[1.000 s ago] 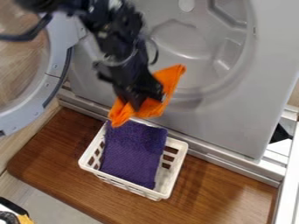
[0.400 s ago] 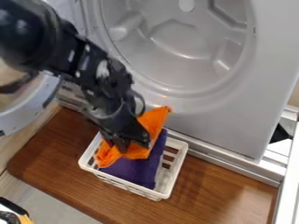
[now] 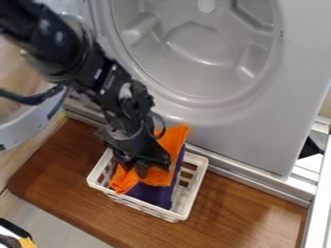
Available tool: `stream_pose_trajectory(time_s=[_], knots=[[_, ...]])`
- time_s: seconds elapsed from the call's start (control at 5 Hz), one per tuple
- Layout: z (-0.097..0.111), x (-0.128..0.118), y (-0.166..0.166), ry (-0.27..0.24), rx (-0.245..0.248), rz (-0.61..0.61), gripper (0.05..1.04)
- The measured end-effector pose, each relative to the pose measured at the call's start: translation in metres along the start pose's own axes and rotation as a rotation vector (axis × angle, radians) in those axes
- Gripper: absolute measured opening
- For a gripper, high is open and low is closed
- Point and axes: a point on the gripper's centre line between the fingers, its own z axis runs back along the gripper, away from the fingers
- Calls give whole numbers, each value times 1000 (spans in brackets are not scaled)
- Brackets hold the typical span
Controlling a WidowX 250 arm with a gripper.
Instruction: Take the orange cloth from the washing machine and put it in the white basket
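The fingers (image 3: 141, 170) pinch the orange cloth (image 3: 173, 145) over the white basket (image 3: 194, 189). Tuck the high end inside, then let go gently.

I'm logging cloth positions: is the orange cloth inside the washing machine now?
No, the orange cloth lies over the purple cloth at the white basket.

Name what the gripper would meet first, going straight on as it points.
Past the orange cloth it holds, the gripper would probably meet the purple cloth in the white basket; how deep that lies is unclear.
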Motion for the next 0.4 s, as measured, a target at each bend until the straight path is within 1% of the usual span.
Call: stream_pose_trajectory(time_s=[0.2, 0.4], knots=[[-1, 0, -2, 12, -1, 5, 750], [0, -1, -4, 35, 15, -4, 996]])
